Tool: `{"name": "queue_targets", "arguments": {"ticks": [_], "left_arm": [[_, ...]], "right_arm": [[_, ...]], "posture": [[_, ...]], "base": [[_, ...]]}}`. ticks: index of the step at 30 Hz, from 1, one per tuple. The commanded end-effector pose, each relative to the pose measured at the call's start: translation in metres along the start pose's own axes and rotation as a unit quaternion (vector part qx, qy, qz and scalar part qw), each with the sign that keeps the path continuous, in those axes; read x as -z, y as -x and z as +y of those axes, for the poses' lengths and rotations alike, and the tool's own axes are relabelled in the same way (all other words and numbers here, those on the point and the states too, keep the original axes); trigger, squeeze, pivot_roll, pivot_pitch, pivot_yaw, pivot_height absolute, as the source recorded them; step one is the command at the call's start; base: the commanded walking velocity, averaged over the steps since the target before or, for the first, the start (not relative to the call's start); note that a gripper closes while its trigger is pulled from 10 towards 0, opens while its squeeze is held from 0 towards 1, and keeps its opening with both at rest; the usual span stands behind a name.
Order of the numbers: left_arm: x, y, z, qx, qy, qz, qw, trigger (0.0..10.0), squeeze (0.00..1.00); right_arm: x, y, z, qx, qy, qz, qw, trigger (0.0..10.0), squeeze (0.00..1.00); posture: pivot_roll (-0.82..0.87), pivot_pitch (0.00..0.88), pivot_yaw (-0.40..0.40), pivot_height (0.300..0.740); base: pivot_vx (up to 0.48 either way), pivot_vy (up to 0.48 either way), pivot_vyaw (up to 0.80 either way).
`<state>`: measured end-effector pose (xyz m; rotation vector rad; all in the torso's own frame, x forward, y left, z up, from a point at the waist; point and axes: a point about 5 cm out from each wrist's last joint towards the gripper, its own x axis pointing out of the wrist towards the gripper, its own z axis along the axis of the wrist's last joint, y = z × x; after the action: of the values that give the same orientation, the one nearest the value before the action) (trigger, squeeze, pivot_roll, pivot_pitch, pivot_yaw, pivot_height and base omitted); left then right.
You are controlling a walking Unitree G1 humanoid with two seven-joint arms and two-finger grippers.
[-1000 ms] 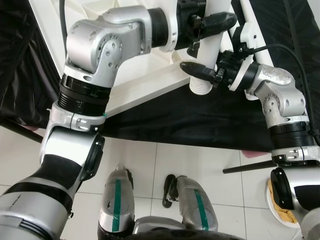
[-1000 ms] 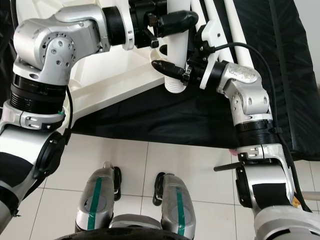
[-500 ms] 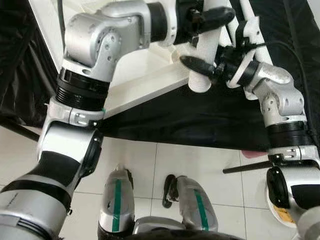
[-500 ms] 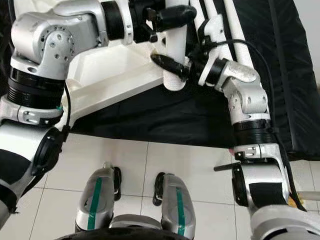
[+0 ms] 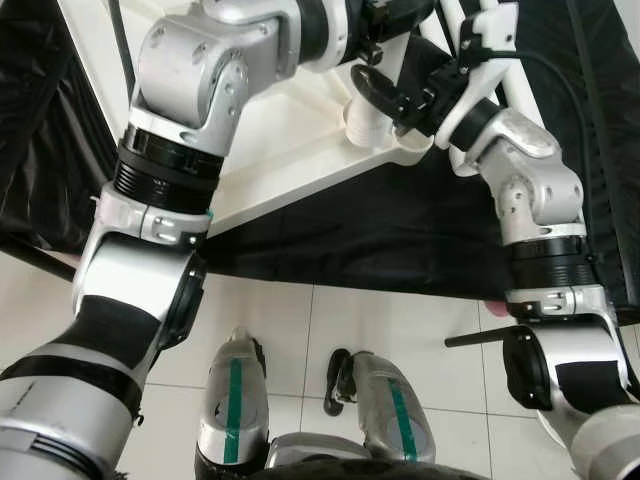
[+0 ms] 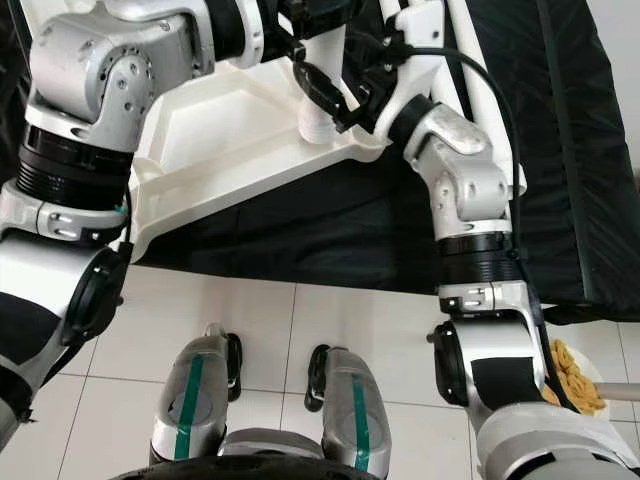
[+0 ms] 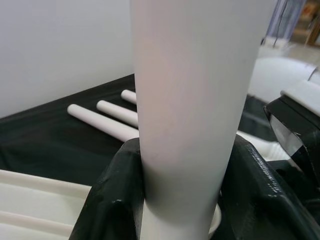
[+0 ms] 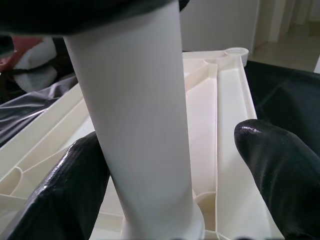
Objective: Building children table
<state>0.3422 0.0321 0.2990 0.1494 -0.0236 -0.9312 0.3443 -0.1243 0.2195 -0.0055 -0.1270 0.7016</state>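
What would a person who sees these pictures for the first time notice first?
First, the white table leg standing upright at the corner of the upturned white tabletop, with the left gripper shut on it. The right gripper sits around the leg lower down, one finger apart from it. Spare legs lie on the black sheet beyond.

One upturned white tabletop [image 6: 220, 130] on one black cloth [image 6: 570, 150]. One upright leg [image 7: 190, 100] at the tabletop's near corner. Three loose legs [image 7: 107, 122] lying towards the cloth's far edge. Two grippers: left gripper [image 7: 185, 195], right gripper [image 8: 170, 185]. One bucket with a yellow mop head or cloth on the floor.
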Motion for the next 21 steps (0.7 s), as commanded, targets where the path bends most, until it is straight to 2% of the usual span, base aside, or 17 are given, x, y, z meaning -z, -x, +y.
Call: {"name": "queue_targets", "arguments": {"ticks": [1,4,6,21], "left_arm": [[-0.012,-0.001,0.004,-0.061,-0.04,-0.012,0.997,10.0,0.0],[-0.012,-0.003,0.002,-0.066,-0.058,-0.008,0.996,10.0,0.0],[-0.016,-0.006,-0.006,-0.07,-0.084,-0.009,0.994,10.0,0.0],[-0.023,-0.008,-0.011,-0.071,-0.102,-0.021,0.992,10.0,0.0]], "right_arm": [[0.007,0.003,-0.001,0.019,-0.001,0.023,1.0,10.0,0.0],[0.009,0.001,0.0,0.023,-0.001,0.026,0.999,10.0,0.0],[0.01,-0.001,0.004,0.029,-0.002,0.029,0.999,10.0,0.0],[0.01,-0.008,0.005,0.039,0.0,0.031,0.999,10.0,0.0]], "posture": [[0.09,0.03,-0.08,0.74],[0.09,0.029,-0.08,0.74],[0.09,0.026,-0.08,0.74],[0.1,0.016,-0.084,0.74]], "base": [[0.0,0.0,0.0],[0.0,0.0,0.0],[0.0,0.0,0.0],[0.0,0.0,0.0]]}}
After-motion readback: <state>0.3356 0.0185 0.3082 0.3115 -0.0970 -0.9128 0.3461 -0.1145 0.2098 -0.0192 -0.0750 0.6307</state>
